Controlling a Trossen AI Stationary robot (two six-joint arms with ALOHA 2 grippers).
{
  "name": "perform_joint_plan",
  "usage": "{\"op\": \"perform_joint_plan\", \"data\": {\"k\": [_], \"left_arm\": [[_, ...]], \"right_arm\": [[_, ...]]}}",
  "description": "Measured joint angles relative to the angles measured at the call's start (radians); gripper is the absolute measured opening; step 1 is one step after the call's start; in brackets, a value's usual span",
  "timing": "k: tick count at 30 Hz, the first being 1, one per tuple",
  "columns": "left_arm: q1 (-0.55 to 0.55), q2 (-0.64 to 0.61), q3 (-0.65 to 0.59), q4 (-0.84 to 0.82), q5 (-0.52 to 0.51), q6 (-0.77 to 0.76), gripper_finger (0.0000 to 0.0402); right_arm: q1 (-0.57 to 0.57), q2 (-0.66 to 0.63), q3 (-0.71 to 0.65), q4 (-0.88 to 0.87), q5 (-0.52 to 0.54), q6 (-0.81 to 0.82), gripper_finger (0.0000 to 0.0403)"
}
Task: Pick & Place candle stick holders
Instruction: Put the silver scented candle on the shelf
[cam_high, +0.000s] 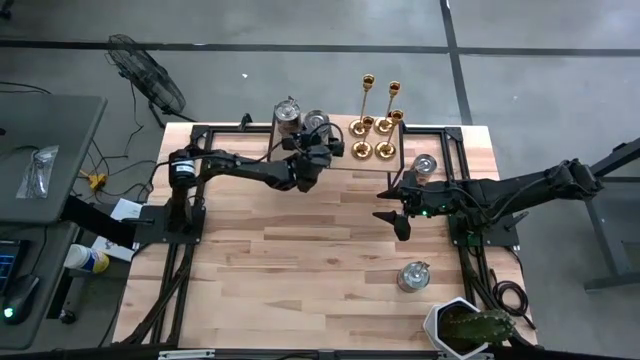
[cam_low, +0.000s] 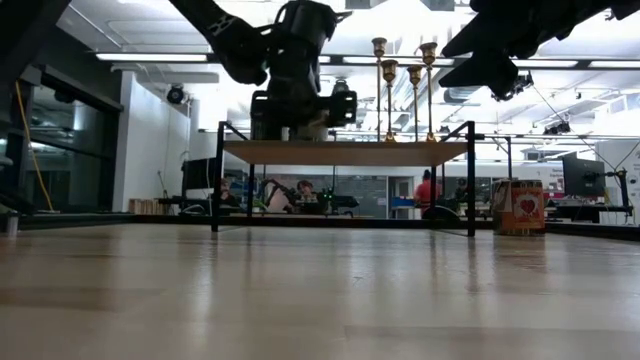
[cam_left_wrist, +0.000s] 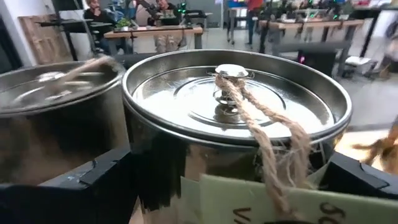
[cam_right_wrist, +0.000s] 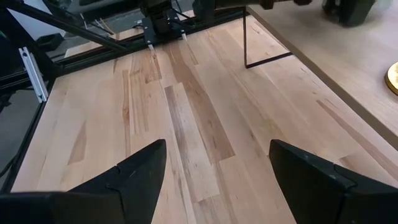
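Observation:
Four gold candle stick holders (cam_high: 372, 138) stand upright on their round bases on the right part of a raised wooden shelf (cam_high: 345, 160) at the table's far side; they also show in the low view (cam_low: 402, 90). My left gripper (cam_high: 316, 135) is over the shelf's left part, open, with its fingers on either side of a silver-grey lidded jar (cam_left_wrist: 236, 118) that has twine and a paper tag. There is a gap at one finger, and I cannot tell whether the other touches. My right gripper (cam_high: 395, 218) hovers open and empty over bare table (cam_right_wrist: 214, 174), near side of the shelf.
A second silver jar (cam_high: 288, 112) stands beside the first on the shelf. Two more jars stand on the table at the right (cam_high: 425, 165) and near right (cam_high: 413, 275). A white pot with a plant (cam_high: 465, 325) is at the near right corner. Black shelf legs (cam_right_wrist: 245, 43) stand on the table.

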Motion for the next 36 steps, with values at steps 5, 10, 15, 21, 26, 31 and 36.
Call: {"op": "perform_joint_plan", "data": {"k": [5,10,15,21,26,31,36], "left_arm": [[0.011,0.027,0.023,0.005,-0.007,0.025,0.0356],[0.013,0.027,0.027,-0.013,-0.031,0.005,0.0356],[0.020,0.027,0.027,-0.014,-0.032,-0.006,0.0356],[0.025,0.027,0.027,-0.015,-0.030,-0.009,0.0358],[0.026,0.027,0.027,-0.018,-0.027,-0.024,0.0365],[0.026,0.027,0.027,-0.041,0.006,-0.025,0.0368],[0.025,0.027,0.026,-0.038,0.007,-0.035,0.0371]], "right_arm": [[0.000,0.000,0.000,0.000,0.000,0.000,0.0278],[0.000,0.000,0.000,0.000,0.000,0.000,0.0278],[0.000,0.000,0.000,0.000,0.000,0.000,0.0278],[0.000,0.000,0.000,0.000,0.000,0.000,0.0278],[0.000,0.000,0.000,0.000,0.000,0.000,0.0278],[0.000,0.000,0.000,0.000,0.000,0.000,0.0278],[0.000,0.000,0.000,0.000,0.000,0.000,0.0278]]}}
